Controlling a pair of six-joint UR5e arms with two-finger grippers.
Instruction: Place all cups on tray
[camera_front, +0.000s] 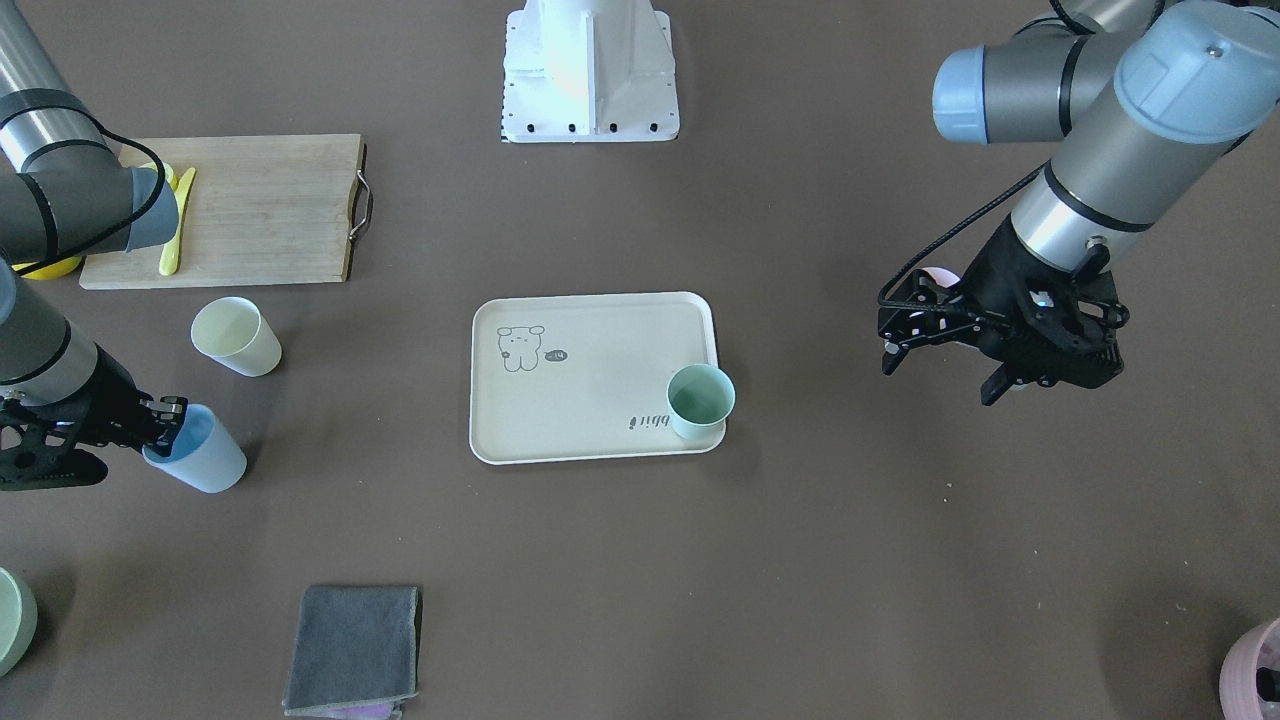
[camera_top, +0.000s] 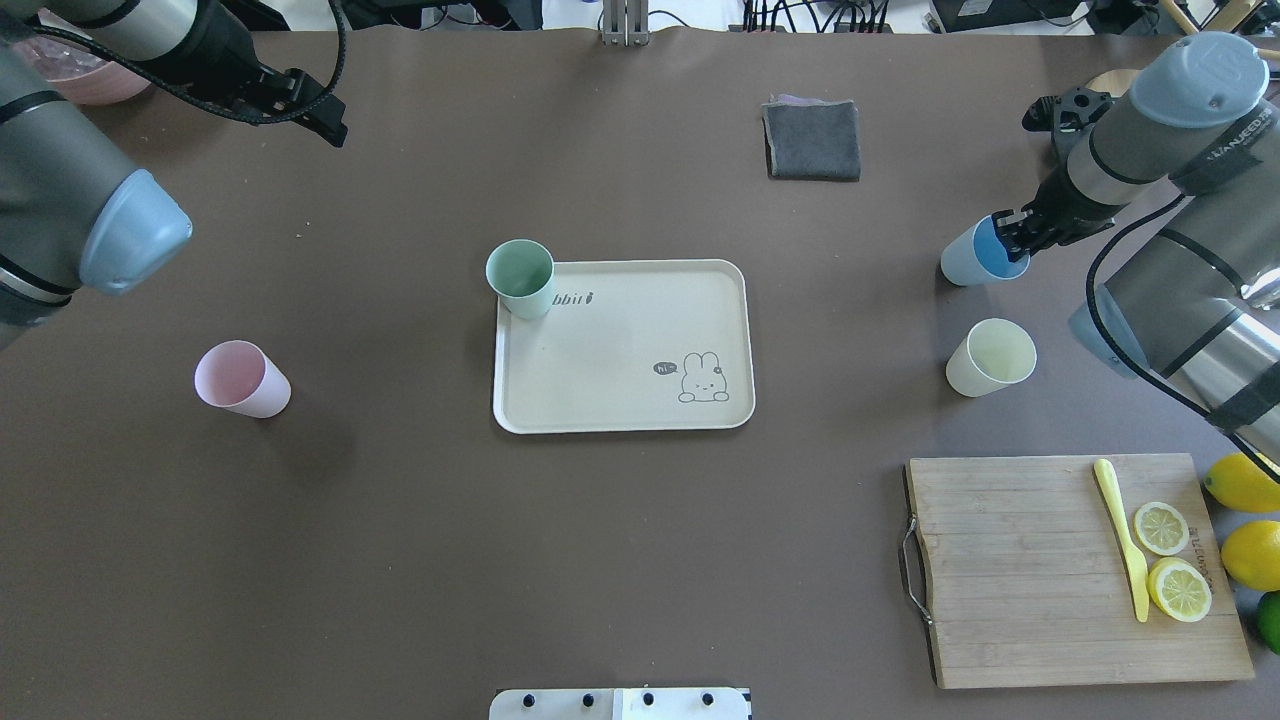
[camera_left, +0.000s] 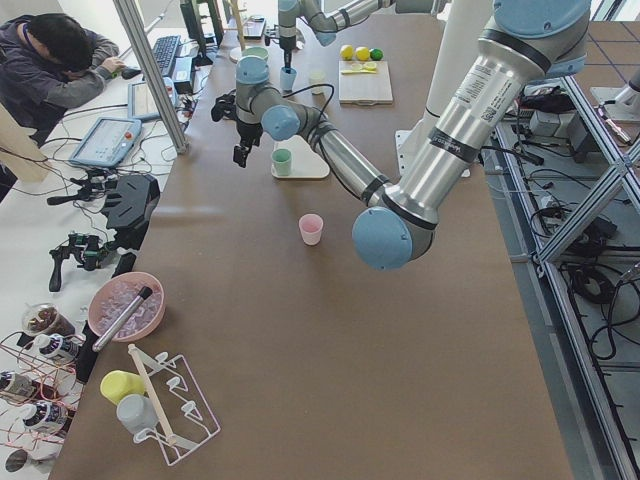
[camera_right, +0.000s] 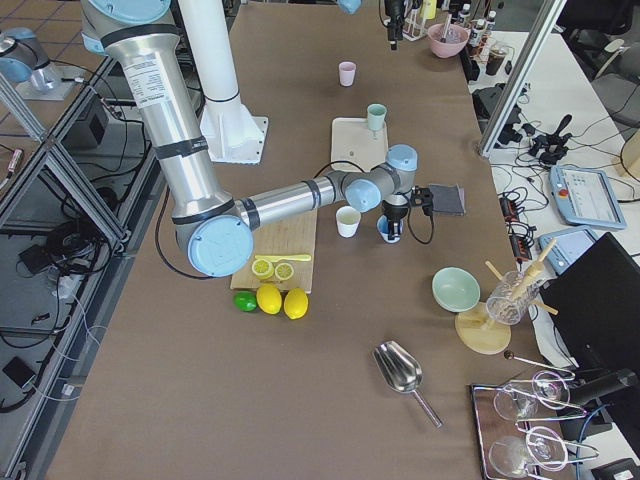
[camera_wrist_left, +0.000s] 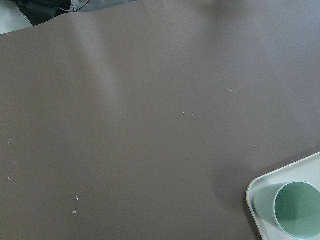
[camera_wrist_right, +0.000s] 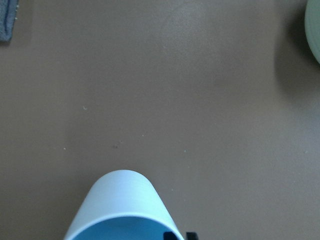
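Observation:
The cream tray (camera_front: 590, 400) (camera_top: 600, 360) lies mid-table, and the mint green cup (camera_front: 700, 400) (camera_top: 520, 278) (camera_wrist_left: 295, 210) stands upright in one of its corners. My right gripper (camera_front: 165, 425) (camera_top: 1012, 238) is closing on the rim of the light blue cup (camera_front: 200, 460) (camera_top: 968, 262) (camera_wrist_right: 122, 207), one finger inside it. The pastel yellow cup (camera_front: 235, 337) (camera_top: 990, 357) stands beside it on the table. My left gripper (camera_front: 942, 372) (camera_top: 320, 110) is open and empty, held above the table. The pink cup (camera_top: 240, 378) (camera_left: 311, 229) stands alone on the left side.
A wooden cutting board (camera_top: 1020, 570) with a yellow knife (camera_top: 1122, 535) and lemon slices lies near the right arm, with whole lemons (camera_top: 1245, 485) beside the board. A grey cloth (camera_top: 812, 140) lies at the far side. A pale-green bowl (camera_front: 12, 620) and a pink pot (camera_front: 1255, 670) sit at corners.

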